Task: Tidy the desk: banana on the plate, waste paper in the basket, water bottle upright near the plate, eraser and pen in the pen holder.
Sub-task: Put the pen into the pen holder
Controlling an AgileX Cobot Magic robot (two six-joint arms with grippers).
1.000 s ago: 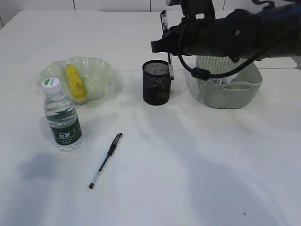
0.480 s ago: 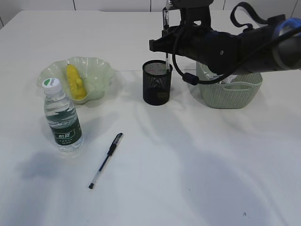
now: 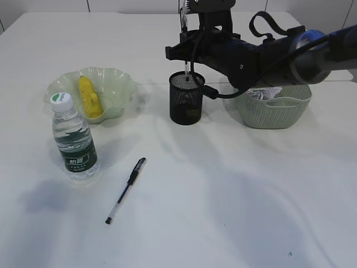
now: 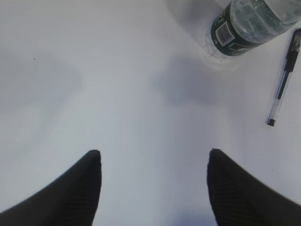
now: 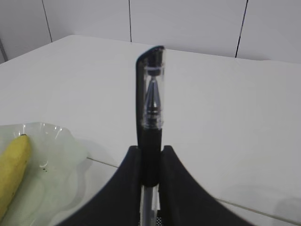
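My right gripper (image 3: 186,44) (image 5: 150,157) is shut on a black-capped pen (image 3: 183,19) (image 5: 151,99) and holds it upright over the black mesh pen holder (image 3: 186,99), with the pen's lower end at the holder's mouth. A second pen (image 3: 126,190) (image 4: 283,80) lies on the table. The water bottle (image 3: 73,139) (image 4: 244,23) stands upright in front of the green plate (image 3: 120,84), which holds the banana (image 3: 89,96) (image 5: 11,174). Crumpled paper (image 3: 266,93) lies in the basket (image 3: 273,111). My left gripper (image 4: 154,157) is open and empty above bare table. No eraser is in view.
The white table has a seam running behind the plate and holder. The right arm stretches over the basket from the right. Bare table lies in front of the holder and basket.
My right gripper has carried the pen leftwards from beside the holder's right rim to above its mouth and lowered it. The other things have not moved.
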